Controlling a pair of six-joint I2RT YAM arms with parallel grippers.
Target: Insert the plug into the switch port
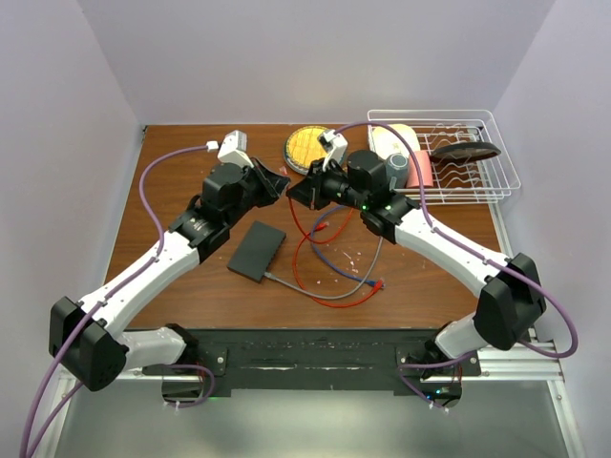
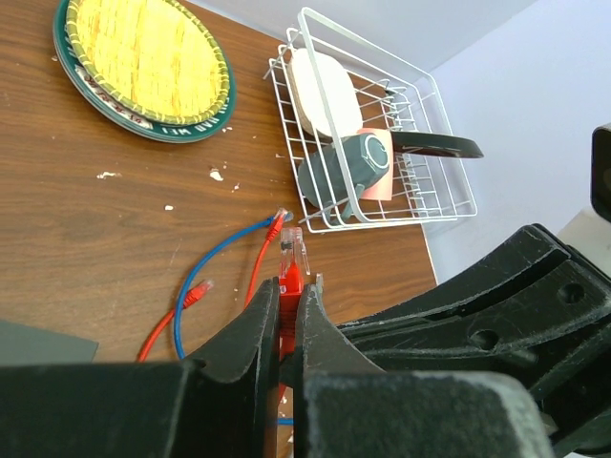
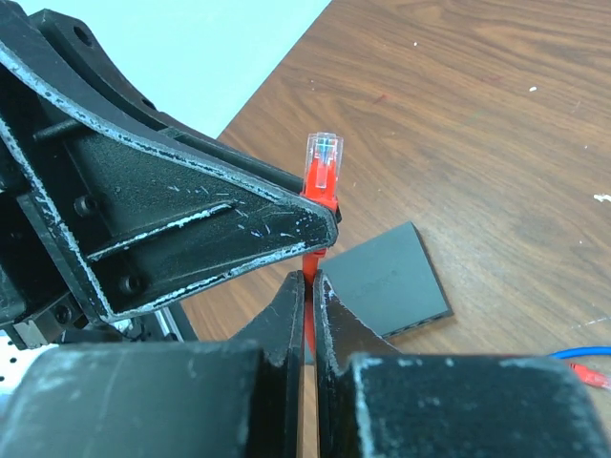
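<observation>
Holding the plug (image 2: 290,250) in mid-air between both arms, above the table (image 1: 191,143). The left gripper (image 2: 289,286) is clamped on the red body, with the clear tip sticking out past the fingertips. The right gripper (image 3: 307,283) is closed on the red cable (image 3: 308,315) just behind the same plug, so that makes 2 grips on 1 short piece.

The switch (image 1: 258,250) lies flat on the table, below and well apart from both grippers, with nothing holding it.

Risks, as I judge them:
- The right jaws pinch cable, not the plug body. If the left lets go, the plug may swivel or droop and its aim is lost.
- If the arms pull apart while both are clamped, the cable could get strained or slip through.
- The switch is loose, so a push into a port could slide it away rather than seat the plug.
- Slack red cable on the table may drag.
</observation>
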